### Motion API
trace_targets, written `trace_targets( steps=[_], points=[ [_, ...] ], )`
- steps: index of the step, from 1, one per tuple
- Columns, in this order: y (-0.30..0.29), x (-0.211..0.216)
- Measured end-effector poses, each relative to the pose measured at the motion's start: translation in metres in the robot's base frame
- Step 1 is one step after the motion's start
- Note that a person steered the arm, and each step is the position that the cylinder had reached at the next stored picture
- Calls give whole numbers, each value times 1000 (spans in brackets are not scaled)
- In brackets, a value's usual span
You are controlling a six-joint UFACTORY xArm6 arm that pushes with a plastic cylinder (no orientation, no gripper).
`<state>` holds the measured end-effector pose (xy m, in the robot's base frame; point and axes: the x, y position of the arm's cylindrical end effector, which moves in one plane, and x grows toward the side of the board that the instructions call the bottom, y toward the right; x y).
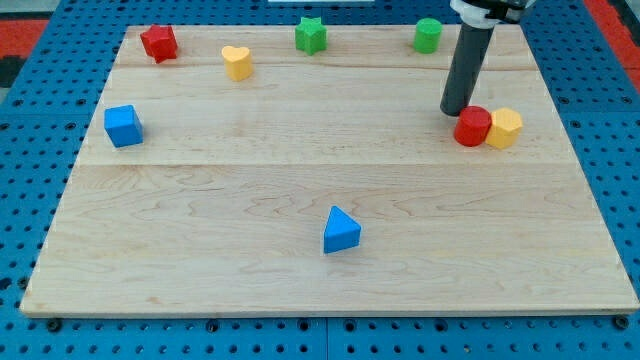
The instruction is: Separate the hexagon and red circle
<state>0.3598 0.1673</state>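
The worktop is a pale wooden board (300,180) resting on a blue perforated base (30,120). Near the board's right edge, roughly a third of the way down from the top edge, the red circle (472,126) and the yellow hexagon (504,128) stand touching, the red circle on the view's left of the pair.

Arm pose: the dark rod descends from the top edge of the view, near the board's top right corner, close to upright. My tip (457,111) sits just beside the red circle, at its upper-left side; contact cannot be confirmed. No pincer is fitted, so nothing opens, closes or is held; the rod can only push.

Recommended procedure, as a judgement:
1. A push from the present position toward the right edge would likely drive both blocks together. Avoid this.
2. Bring my tip round to the seam between the two blocks, approaching from the top edge side.
3. Push the red circle toward the board's centre, where the surface is open, leaving the yellow hexagon near the right edge.
4. Keep the stroke through the block's middle; an off-centre push may let the round block roll aside.

The green cylinder (428,35) at the top edge lies well apart from this path.
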Motion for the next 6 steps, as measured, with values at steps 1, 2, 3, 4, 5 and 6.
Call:
trace_targets(
  steps=[1, 2, 3, 4, 5, 6],
  points=[
    [10, -28],
    [30, 2],
    [38, 44],
    [45, 56],
    [60, 29],
    [90, 31]
  ],
)
